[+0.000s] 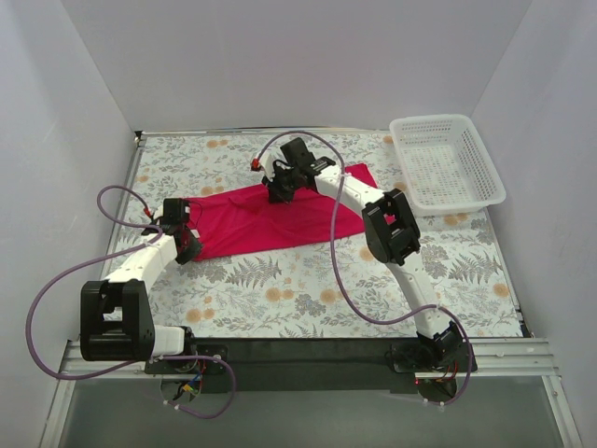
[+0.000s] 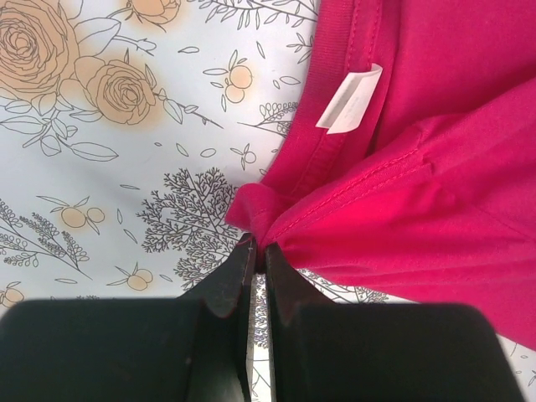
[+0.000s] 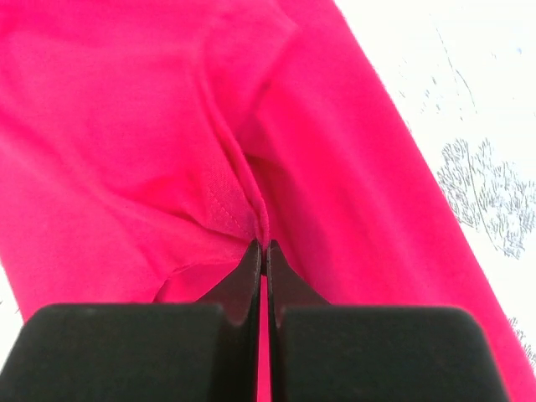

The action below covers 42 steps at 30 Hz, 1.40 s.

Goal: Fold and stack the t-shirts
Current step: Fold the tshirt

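Starting nearest, on the left side of the table point(image 1: 280, 299): reaching out low over the floral cover with the left gripper point(image 2: 254, 251), pinching a small pucker of the t-shirt point(image 1: 270, 219) at its left end, with both fingers pressed together on the cloth. Biting the fabric at the very edge, just beside the collar point(image 2: 303, 159) and near the white neck tag point(image 2: 349, 99), with bare table showing right at the fingertips.

Lying next, across the middle of the table and toward its far side: wrinkled, roughly spread, not yet folded, stretching from the left arm's hold toward the far right.

Reaching further, over the shirt's far edge near its middle, with the right gripper point(image 3: 262, 247), likewise closed tight and nipping a raised ridge of cloth beside a stitched seam. Not showing, in the wrist view, whether hem or sleeve.

Judging the handling: light, soft and limp, probably sagging and draping between the two holds, sliding easily over the cover, risking no breakage but perhaps slipping out of a thin pinch under a hard pull. Favouring holds on the collar, seams or hem, where doubled cloth is giving the fingers more to bite, and keeping the two holds well apart for an even fold.

Sitting farthest, at the far right corner: a white mesh basket point(image 1: 446, 168), just beside the shirt.
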Each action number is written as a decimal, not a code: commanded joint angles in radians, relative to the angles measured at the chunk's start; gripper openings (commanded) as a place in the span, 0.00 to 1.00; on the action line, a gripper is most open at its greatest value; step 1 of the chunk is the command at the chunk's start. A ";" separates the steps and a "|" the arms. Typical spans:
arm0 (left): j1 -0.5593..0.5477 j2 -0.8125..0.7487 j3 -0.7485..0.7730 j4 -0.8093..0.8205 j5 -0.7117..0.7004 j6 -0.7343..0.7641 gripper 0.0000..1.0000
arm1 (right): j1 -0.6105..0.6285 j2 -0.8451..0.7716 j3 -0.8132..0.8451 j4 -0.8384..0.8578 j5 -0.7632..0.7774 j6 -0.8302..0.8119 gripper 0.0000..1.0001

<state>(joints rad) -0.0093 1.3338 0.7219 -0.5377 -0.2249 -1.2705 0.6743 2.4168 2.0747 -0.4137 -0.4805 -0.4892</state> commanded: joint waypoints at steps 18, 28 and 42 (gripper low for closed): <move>0.040 -0.008 0.027 0.027 -0.022 0.014 0.00 | -0.007 -0.001 -0.002 0.058 0.257 0.209 0.01; 0.042 -0.008 0.017 0.035 -0.017 0.017 0.00 | -0.030 -0.111 -0.125 0.067 0.195 0.215 0.01; 0.045 -0.002 0.020 0.041 -0.008 0.020 0.00 | -0.039 -0.119 -0.120 0.064 0.255 0.239 0.46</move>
<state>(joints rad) 0.0246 1.3357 0.7227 -0.5034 -0.2169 -1.2598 0.6483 2.3604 1.9484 -0.3641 -0.2687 -0.2588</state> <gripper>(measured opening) 0.060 0.442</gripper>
